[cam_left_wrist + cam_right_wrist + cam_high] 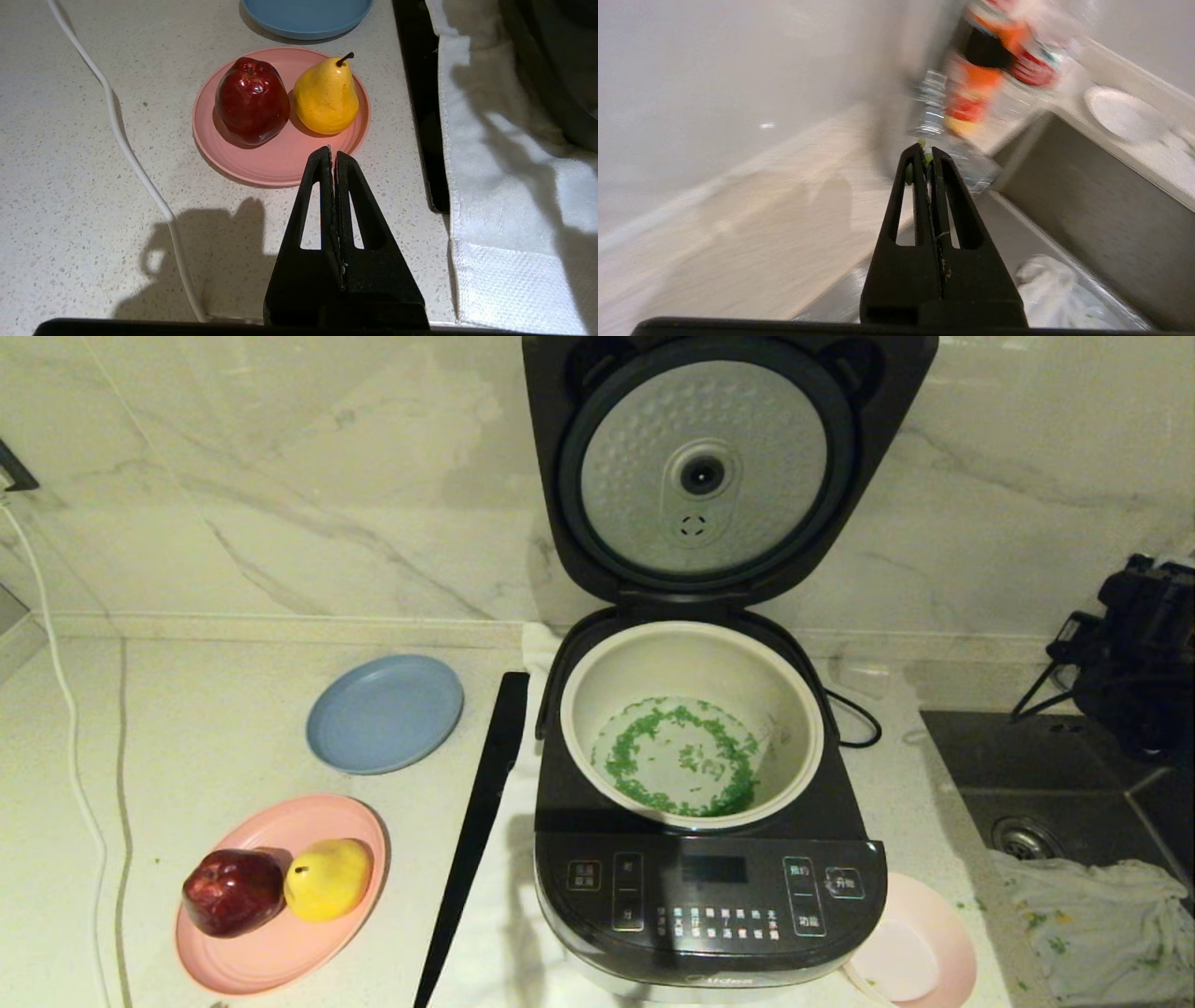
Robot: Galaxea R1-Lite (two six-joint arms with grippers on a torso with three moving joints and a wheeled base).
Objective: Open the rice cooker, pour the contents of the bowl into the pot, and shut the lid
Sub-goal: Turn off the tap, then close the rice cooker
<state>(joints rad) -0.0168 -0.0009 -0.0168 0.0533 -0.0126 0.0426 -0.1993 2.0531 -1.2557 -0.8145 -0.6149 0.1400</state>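
Observation:
The rice cooker (709, 896) stands mid-counter with its lid (705, 467) raised upright, the dimpled silver underside facing me. The cream pot (597, 663) sits in the body, and the green contents (653, 747) lie in a ring in water on its bottom. The pale pink bowl (920, 952) rests on the counter at the cooker's front right corner, nearly empty. My right arm (1139, 653) hangs over the sink, well right of the cooker. The right gripper (926, 151) is shut, with green bits stuck at its tips. The left gripper (332, 151) is shut and empty, above the counter near the fruit plate.
Left of the cooker lie a blue plate (385, 712), a pink plate (280, 943) with a red apple (233, 891) and a yellow pear (329, 877), and a long black strip (476, 821). A white cable (65, 709) runs far left. The sink (1074, 784) holds a cloth (1102, 924).

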